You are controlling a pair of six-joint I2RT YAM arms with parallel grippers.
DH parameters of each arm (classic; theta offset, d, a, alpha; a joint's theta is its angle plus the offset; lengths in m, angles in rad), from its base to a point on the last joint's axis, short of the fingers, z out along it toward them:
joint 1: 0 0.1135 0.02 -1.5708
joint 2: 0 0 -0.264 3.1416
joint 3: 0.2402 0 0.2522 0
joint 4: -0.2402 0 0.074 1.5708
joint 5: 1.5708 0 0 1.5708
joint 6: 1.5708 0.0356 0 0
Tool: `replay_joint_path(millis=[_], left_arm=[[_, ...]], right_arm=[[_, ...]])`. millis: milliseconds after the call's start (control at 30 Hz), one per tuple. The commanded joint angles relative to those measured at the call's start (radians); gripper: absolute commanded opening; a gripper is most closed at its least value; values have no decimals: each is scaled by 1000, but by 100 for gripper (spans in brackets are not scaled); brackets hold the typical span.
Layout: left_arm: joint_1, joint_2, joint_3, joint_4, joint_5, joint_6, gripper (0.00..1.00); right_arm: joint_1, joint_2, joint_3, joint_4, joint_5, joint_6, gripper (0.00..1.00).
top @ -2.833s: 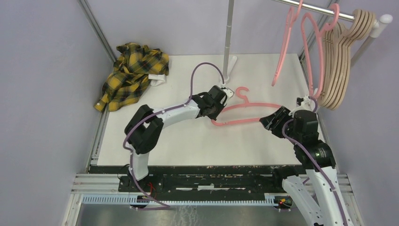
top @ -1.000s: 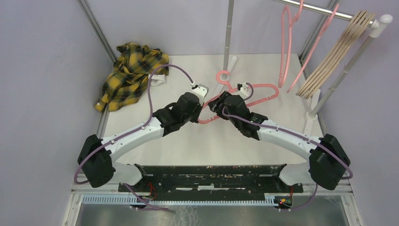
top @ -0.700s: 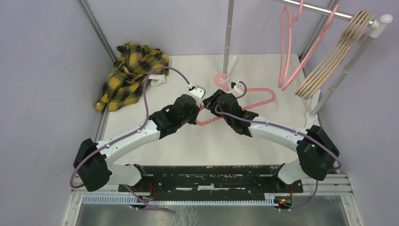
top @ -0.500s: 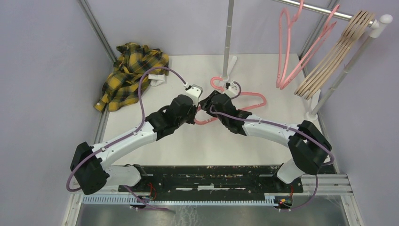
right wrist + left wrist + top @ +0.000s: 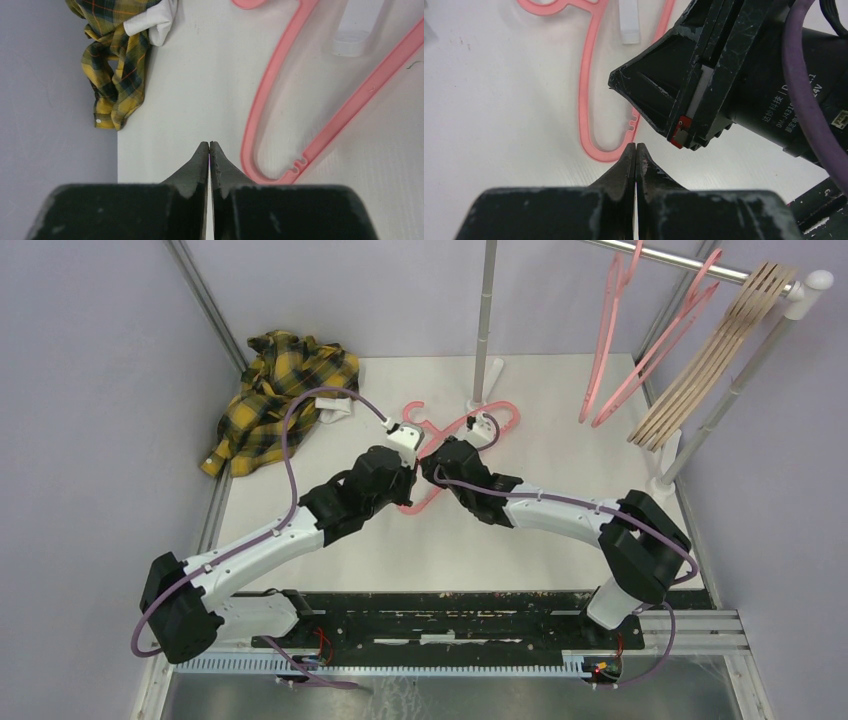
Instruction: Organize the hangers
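**Left wrist view: both claws clenched at one loose pink hanger**

The left claw (image 5: pixel 635 150) is clenched. In this view its tips appear over the near corner of the pink hanger (image 5: pixel 586 100), which lies flat on the tabletop (image 5: pixel 499 100) with its hook ahead of the tips. The claw does not nip the rim, but whether it presses on it or stays clear of it cannot be told, nor whether it is steadying that corner for the other arm.

The right wrist view shows the right claw (image 5: pixel 209 145) clenched too, and on nothing. The hanger's rounded corner sits just to the right of its tips, apart from them. The plaid shirt (image 5: pixel 115 65) lies ahead and to the left.

Only the top external view shows where the hanger probably belongs. The rail (image 5: pixel 690 262) stands well off to the right of the right claw, carrying the hung pink hangers (image 5: pixel 610 340) and the beige hangers (image 5: pixel 710 350). In that view the wrists crowd together and hide both sets of tips.
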State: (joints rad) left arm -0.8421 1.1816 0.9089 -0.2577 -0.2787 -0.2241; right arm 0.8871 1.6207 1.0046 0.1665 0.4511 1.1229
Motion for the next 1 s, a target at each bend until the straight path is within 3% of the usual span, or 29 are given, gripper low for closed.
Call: replay_joint_path(millis=[0, 100, 167, 500, 700, 967], left_arm=[[-2, -17, -18, 31, -18, -56, 3], [1, -14, -47, 17, -57, -104, 5], [10, -24, -60, -9, -71, -141, 19], [189, -265, -77, -215, 33, -204, 63], [286, -358, -88, -306, 66, -189, 66], [299, -409, -146, -312, 79, -189, 67]], right_arm=[[12, 18, 128, -110, 35, -67, 23], [21, 99, 265, -280, 12, -114, 35], [22, 147, 326, -342, -9, -121, 39], [21, 334, 600, -583, 90, -102, 51], [5, 489, 781, -675, 73, -111, 51], [-66, 608, 888, -778, 22, -81, 52]])
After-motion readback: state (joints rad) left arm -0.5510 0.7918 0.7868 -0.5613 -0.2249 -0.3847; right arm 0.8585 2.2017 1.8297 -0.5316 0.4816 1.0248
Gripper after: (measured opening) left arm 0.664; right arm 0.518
